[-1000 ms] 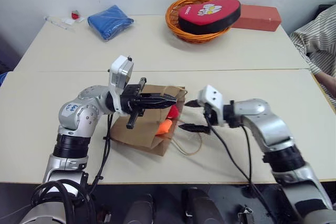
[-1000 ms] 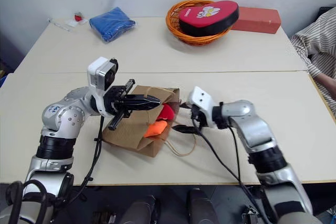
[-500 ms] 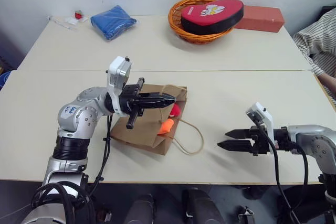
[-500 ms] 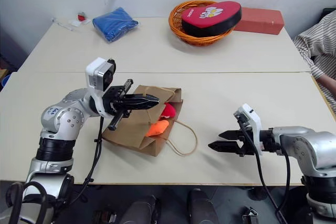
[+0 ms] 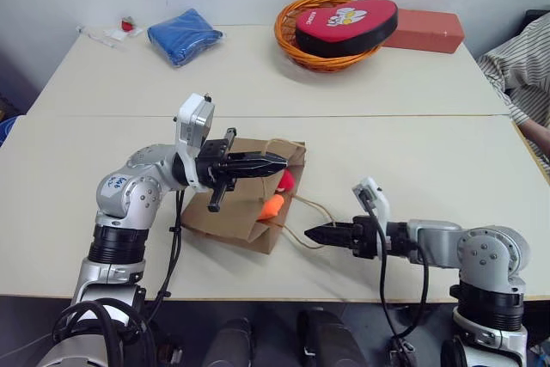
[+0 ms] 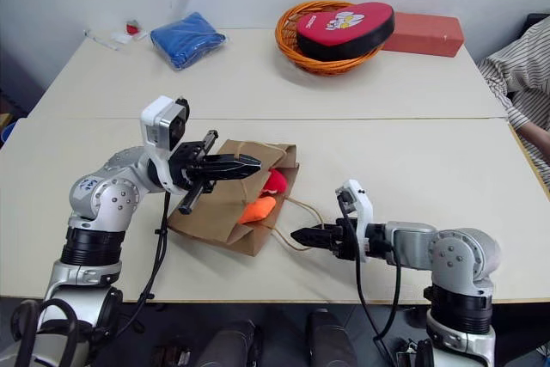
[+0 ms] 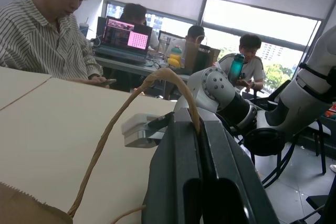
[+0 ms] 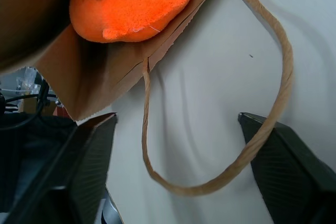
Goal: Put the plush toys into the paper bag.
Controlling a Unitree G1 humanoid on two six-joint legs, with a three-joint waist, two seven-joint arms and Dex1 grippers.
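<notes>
text: no wording can be read anywhere | heart cushion (image 5: pixel 345 25): white cartoon print plus a short white word near its left edge, probably lettering, too small to read | left arm joint (image 5: pixel 114 183): small blue mark, illegible

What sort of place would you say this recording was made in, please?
Probably a shared office or lab. In the left wrist view, people sit at desks with an open laptop before large windows. The paper bag lies on plain pale tables.
</notes>
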